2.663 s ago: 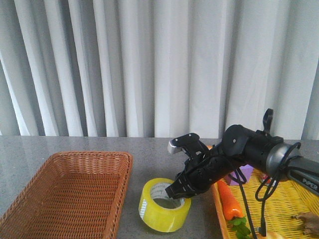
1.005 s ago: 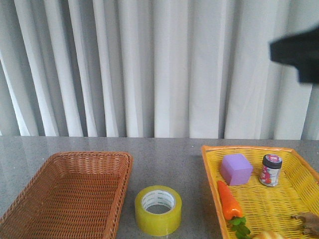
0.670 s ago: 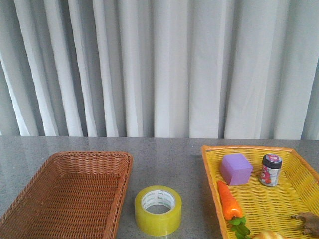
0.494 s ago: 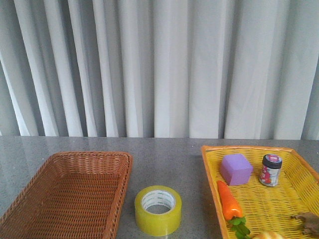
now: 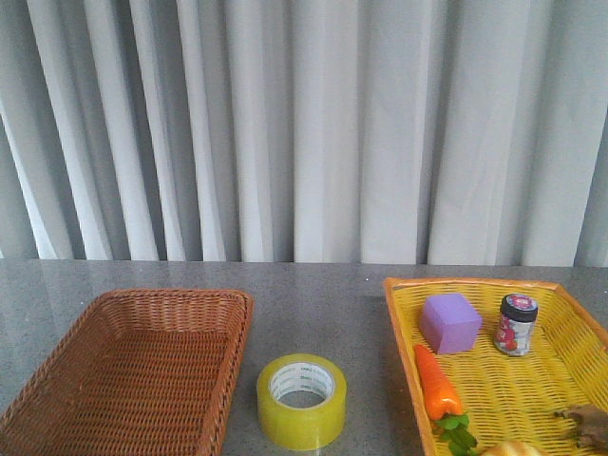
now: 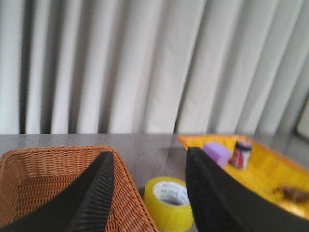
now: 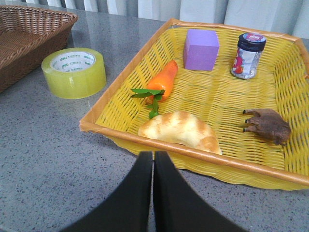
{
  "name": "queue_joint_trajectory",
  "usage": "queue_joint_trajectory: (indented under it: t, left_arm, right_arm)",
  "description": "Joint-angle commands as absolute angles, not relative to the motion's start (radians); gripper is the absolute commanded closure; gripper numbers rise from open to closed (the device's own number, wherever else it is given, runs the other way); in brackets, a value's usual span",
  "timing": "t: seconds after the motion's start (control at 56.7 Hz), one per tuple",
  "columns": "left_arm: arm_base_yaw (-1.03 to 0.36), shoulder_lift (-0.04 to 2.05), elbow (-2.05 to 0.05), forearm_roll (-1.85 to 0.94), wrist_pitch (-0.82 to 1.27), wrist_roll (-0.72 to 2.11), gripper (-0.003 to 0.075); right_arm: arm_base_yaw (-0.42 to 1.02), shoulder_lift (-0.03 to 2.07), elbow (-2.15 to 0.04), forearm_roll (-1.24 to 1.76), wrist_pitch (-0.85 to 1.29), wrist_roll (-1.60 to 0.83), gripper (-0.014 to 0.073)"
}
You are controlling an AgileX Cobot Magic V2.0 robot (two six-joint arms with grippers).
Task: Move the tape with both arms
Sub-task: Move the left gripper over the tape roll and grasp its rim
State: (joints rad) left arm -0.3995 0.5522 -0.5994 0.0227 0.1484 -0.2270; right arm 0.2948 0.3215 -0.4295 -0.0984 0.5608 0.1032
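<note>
Front view shows my right arm gone from over the tape (image 5: pixel 301 400), which sits released on the table (image 5: pixel 313 304) between both baskets. Right end effector (image 7: pixel 153 166) is closed, empty; left end effector (image 6: pixel 149 186) is partly open, ready for pickup.

In the front view, the yellow tray (image 5: pixel 570 304) runs off the frame's edge, cutting off the bread (image 5: pixel 513 448) and the brown figure (image 5: pixel 584 426) inside it.
</note>
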Motion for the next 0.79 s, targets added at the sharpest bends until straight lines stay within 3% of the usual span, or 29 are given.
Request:
queue_joint_trajectory:
  t: [0.0, 0.37, 0.617, 0.776]
  left_arm:
    - [-0.466, 0.714, -0.748, 0.021, 0.166, -0.092, 0.0375]
    - [-0.512, 1.224, -1.219, 0.02, 0.38, 0.05, 0.0375]
    - [-0.512, 1.544, -1.561, -0.071, 0.662, 0.264, 0.0375]
    - [-0.512, 1.724, -1.733, -0.096, 0.703, 0.381, 0.0375]
  right_arm:
    - [0.295, 0.33, -0.457, -0.112, 0.497, 0.111, 0.0596]
    - [0.295, 0.33, -0.457, -0.097, 0.516, 0.117, 0.0596]
    - [0.295, 0.33, -0.457, -0.096, 0.52, 0.117, 0.0596]
    - [0.295, 0.33, -0.457, -0.094, 0.532, 0.117, 0.0596]
